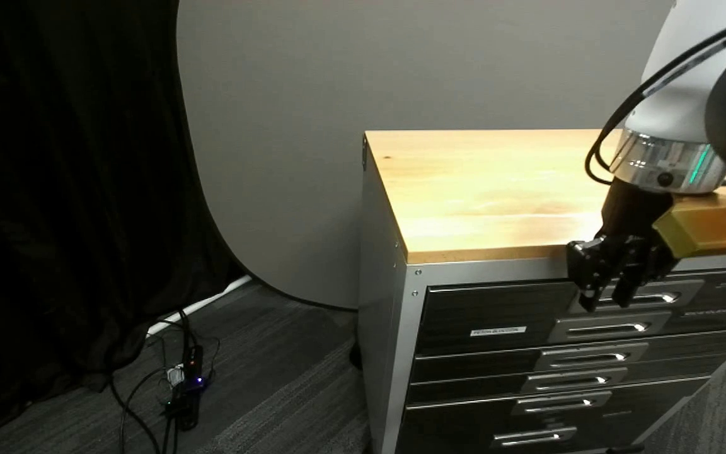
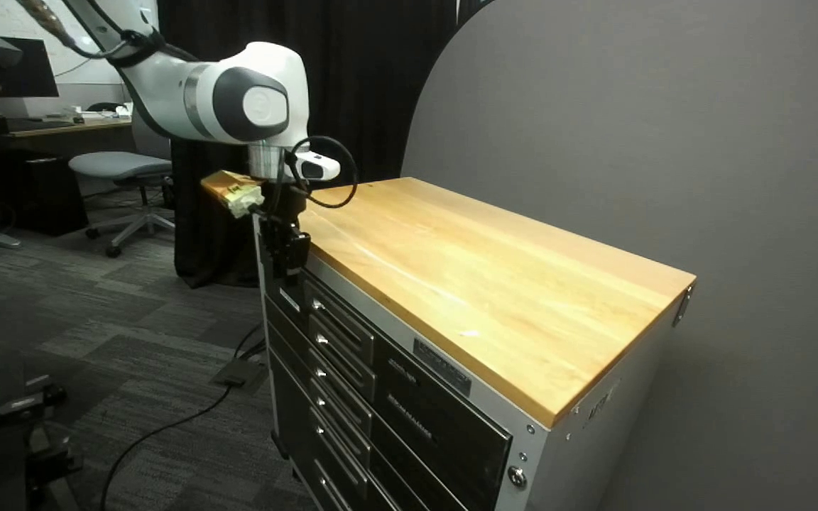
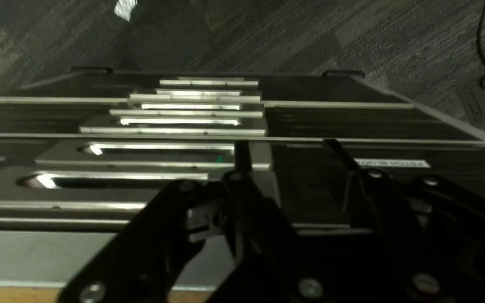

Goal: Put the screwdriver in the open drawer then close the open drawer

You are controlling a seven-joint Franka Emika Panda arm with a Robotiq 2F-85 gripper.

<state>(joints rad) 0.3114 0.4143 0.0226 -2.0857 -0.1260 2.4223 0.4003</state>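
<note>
The screwdriver does not show in any view. The top drawer of the grey cabinet has a dark front [image 1: 501, 301] and a silver bar handle [image 1: 646, 299]. Its front sits flush with the cabinet in both exterior views [image 2: 423, 387], so the drawer stands shut and its inside is hidden. My black gripper [image 1: 604, 304] points down just in front of the top drawer fronts, beside the handles. It also shows in an exterior view [image 2: 287, 268]. In the wrist view the fingers [image 3: 286, 147] are apart with nothing between them, beside the right end of the top handle [image 3: 112, 181].
The wooden cabinet top [image 1: 495, 189] lies just behind the gripper, with its front edge close. Several like drawers with silver handles [image 1: 583, 358] are below. A white label [image 1: 498, 331] is on a drawer front. Cables and a power strip [image 1: 190, 384] lie on the floor.
</note>
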